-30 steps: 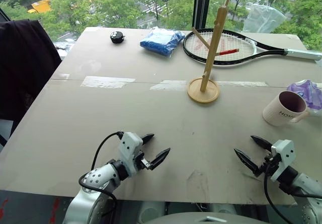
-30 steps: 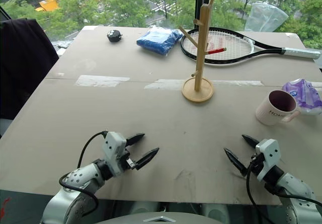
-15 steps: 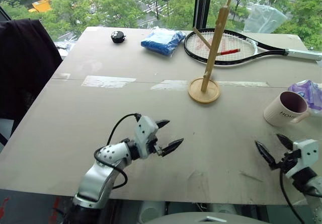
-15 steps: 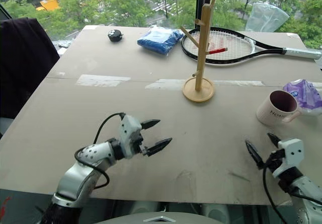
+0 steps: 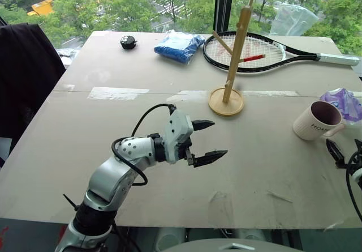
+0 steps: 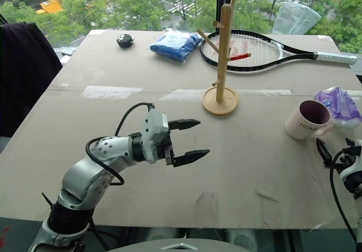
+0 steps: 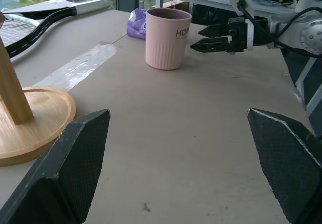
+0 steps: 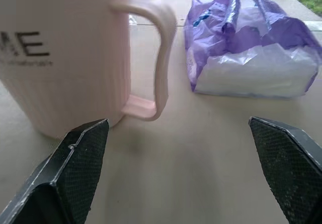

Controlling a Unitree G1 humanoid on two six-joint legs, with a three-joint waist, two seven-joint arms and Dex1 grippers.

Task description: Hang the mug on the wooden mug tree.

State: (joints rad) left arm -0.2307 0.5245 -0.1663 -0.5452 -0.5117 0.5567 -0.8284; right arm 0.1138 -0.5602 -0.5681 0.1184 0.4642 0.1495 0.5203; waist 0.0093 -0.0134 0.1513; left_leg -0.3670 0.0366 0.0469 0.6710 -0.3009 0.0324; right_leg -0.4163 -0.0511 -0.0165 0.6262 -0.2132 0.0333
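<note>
From the head camera, the cream-white ceramic mug (image 5: 317, 121) with its dark maroon inside stands upright near the right edge of the grey-brown board table (image 5: 113, 144), just beside a purple and white plastic packet (image 5: 343, 102). The light wooden mug tree (image 5: 230, 71), a tall pole on a round disc base with thin slanted pegs, stands well apart from the mug toward the middle of the table, in front of a black-framed tennis racket (image 5: 266, 52). A crumpled blue cloth (image 5: 180, 45) and a small black round object (image 5: 127, 42) lie at the far side. The left gripper (image 5: 207, 141) hangs above the table's middle, its two black fingers spread apart and empty. The right gripper (image 6: 334, 153) sits at the right edge near the mug.

From the left wrist, the mug stands upright ahead, with the right gripper just beside it, not touching.

From the right wrist, the fingers (image 8: 75, 171) stand wide apart, holding nothing, with the mug's loop handle (image 8: 156, 63) close ahead and the packet beside it.
</note>
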